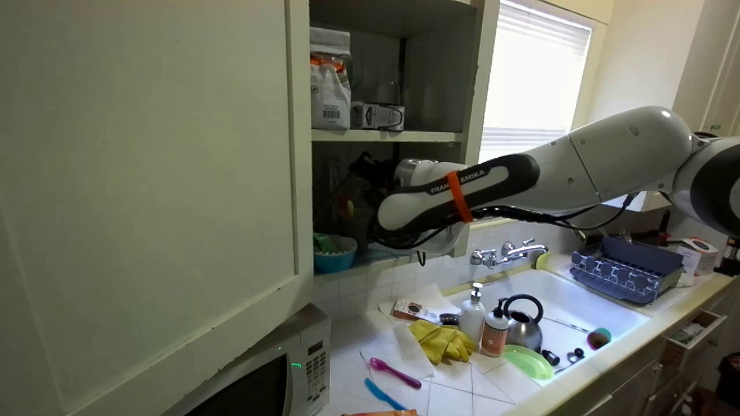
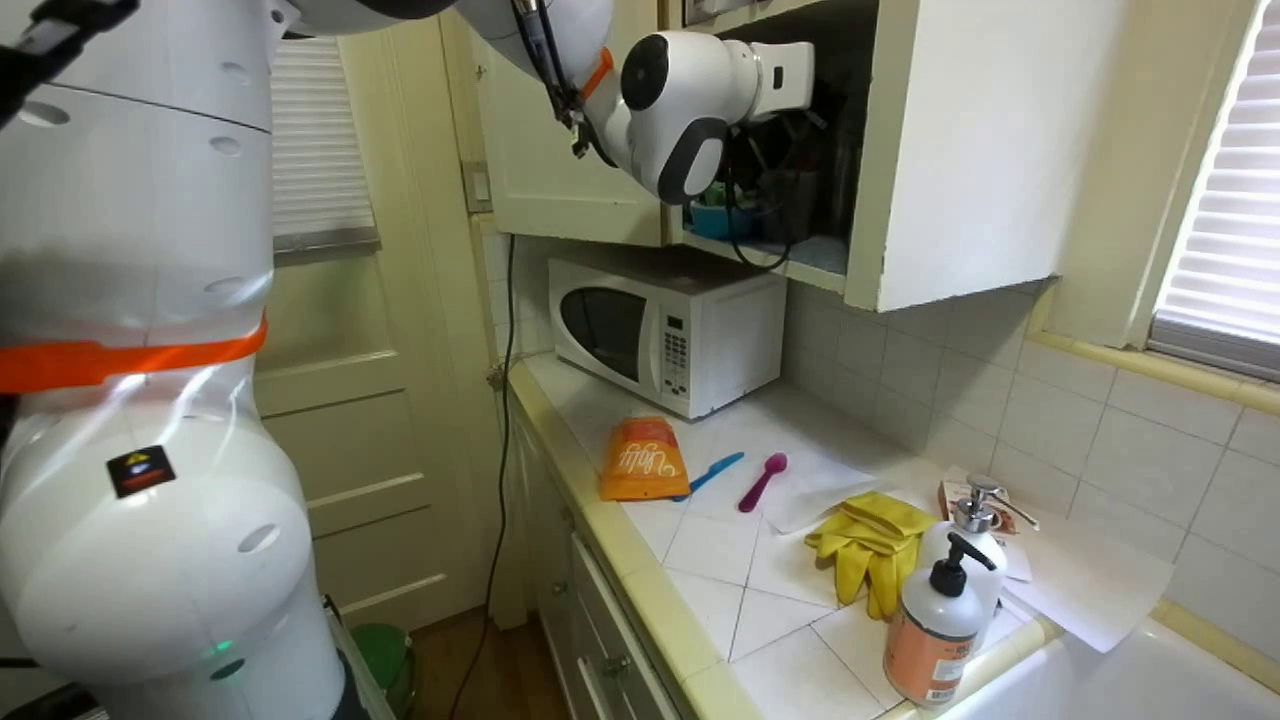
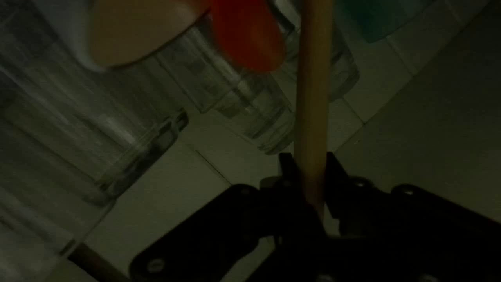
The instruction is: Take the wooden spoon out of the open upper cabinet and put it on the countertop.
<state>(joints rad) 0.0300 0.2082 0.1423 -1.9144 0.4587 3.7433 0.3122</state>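
The upper cabinet (image 1: 387,136) stands open, and its side wall shows in an exterior view (image 2: 985,150). My gripper (image 3: 308,158) is inside the lower shelf space, dark and partly hidden by the arm in both exterior views. In the wrist view the light-brown handle of the wooden spoon (image 3: 314,78) runs up between the fingers. Both fingers press against its sides, so the gripper is shut on it. The spoon's head is out of view. The white countertop (image 2: 700,590) lies below the cabinet, and it also shows in an exterior view (image 1: 457,378).
Clear glasses (image 3: 250,113), a red utensil (image 3: 250,35) and a tan rounded utensil (image 3: 145,31) are close by in the cabinet. A blue bowl (image 1: 335,257) sits on the lower shelf. The microwave (image 2: 735,345), yellow gloves (image 2: 870,540), purple spoon (image 2: 763,482) and soap bottles (image 2: 940,620) stand below.
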